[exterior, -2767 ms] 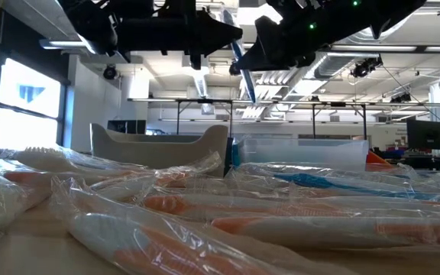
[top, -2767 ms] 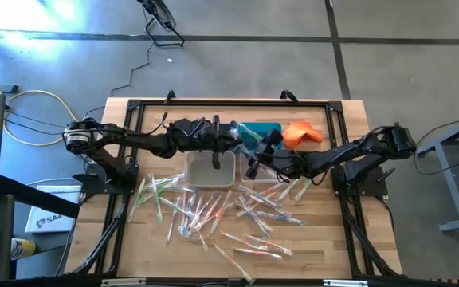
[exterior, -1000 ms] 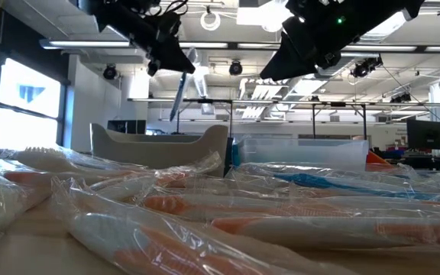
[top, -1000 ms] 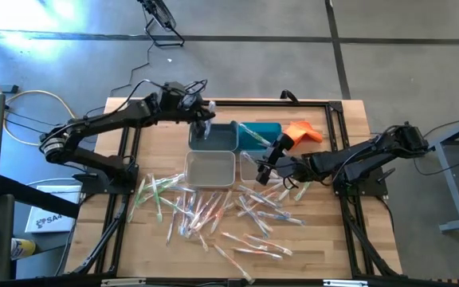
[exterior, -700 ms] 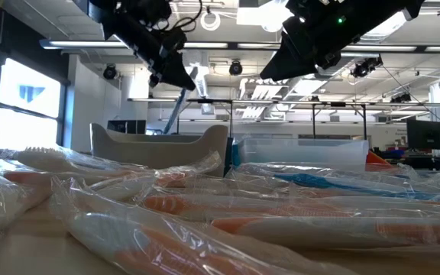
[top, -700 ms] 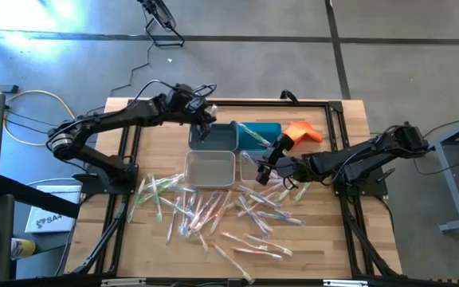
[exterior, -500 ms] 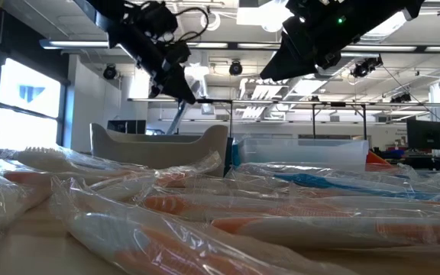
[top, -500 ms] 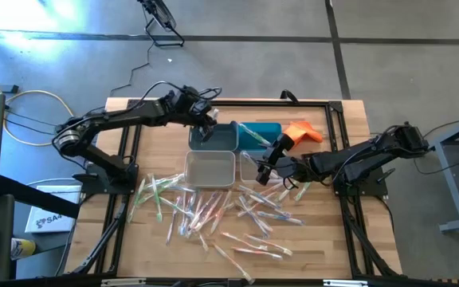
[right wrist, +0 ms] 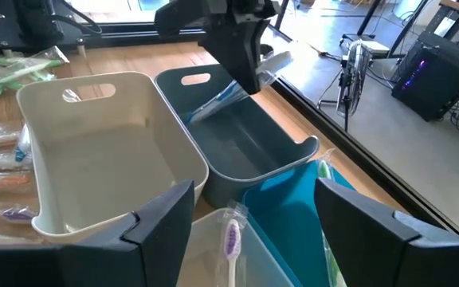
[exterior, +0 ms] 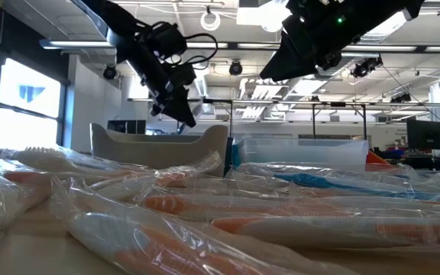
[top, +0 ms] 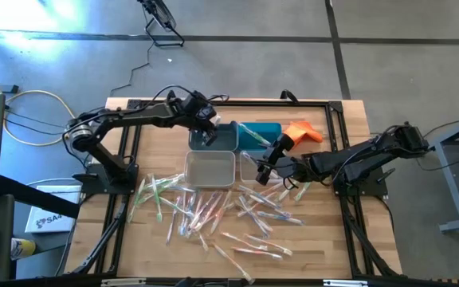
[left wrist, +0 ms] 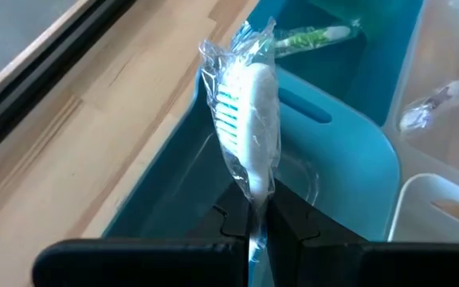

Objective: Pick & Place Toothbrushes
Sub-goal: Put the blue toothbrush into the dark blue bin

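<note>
Toothbrush (left wrist: 249, 135) pinched in left pincer (left wrist: 255, 227) over blue-grey bin (top: 213, 137), handle seemingly hidden.

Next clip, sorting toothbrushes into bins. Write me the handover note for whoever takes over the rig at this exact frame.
Left hand: shut on a wrapped toothbrush with blue-and-white bristles, held over the dark grey-blue bin.
Right hand: open, empty, hovering by the clear bin.
Done: a green-handled brush lies in the bright blue bin, a purple one in the clear bin.
Left: release this brush; the cream bin looks empty; most wrapped toothbrushes still lie scattered on the wooden table.
</note>
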